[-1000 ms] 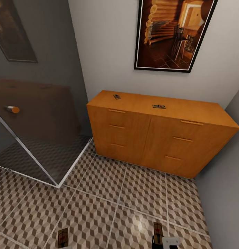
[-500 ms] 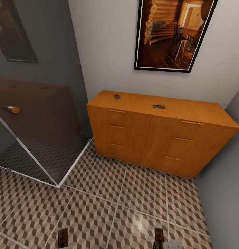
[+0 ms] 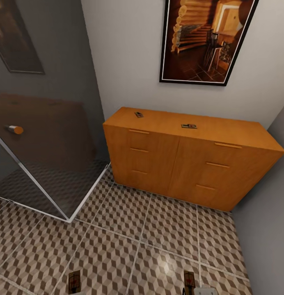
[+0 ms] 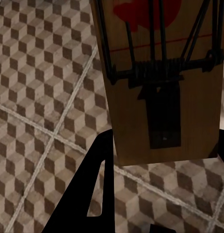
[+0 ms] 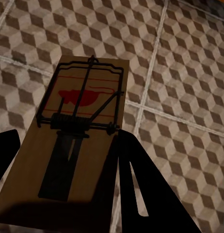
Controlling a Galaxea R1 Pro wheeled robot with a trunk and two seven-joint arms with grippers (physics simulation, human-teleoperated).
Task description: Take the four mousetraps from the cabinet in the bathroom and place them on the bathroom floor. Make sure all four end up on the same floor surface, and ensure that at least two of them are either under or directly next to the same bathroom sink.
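So from the head cam we're facing the orange-brown cabinet [image 3: 187, 157], which sits against the far wall w/ a framed picture [image 3: 207, 39] hanging above it. Two mousetraps are on the cabinet top: one at the far left [image 3: 138, 114], the other approx in the middle [image 3: 189, 126], well apart from each other. To the left there's a glass shower panel [image 3: 47, 159] w/ a small round knob [image 3: 14, 129].

The other two traps are w/ us, down at the near edge of the head view over the cube-pattern bathroom floor [image 3: 158, 241]. One peeks in near left [image 3: 74, 281], one near right [image 3: 188, 281], and a bit of white arm hardware [image 3: 204, 291] shows just beside the right one.

Left wrist cam: the left gripper [image 4: 160, 194] has a trap [image 4: 163, 82] between its dark fingers [image 4: 90, 194], board close to the lens, red spot and wire spring clearly visible, floor tiles behind it. Jaws look closed down on the board's end. The trap looks clear of the tiles, but we can't tell how far.

Right wrist cam: same deal, right gripper [image 5: 63, 194] is clamped on its trap [image 5: 75, 145], one finger [image 5: 141, 189] on one side of the board and the other finger on the opposite side. Trap points out over the tiles, and whether it's touching the floor we can't tell.
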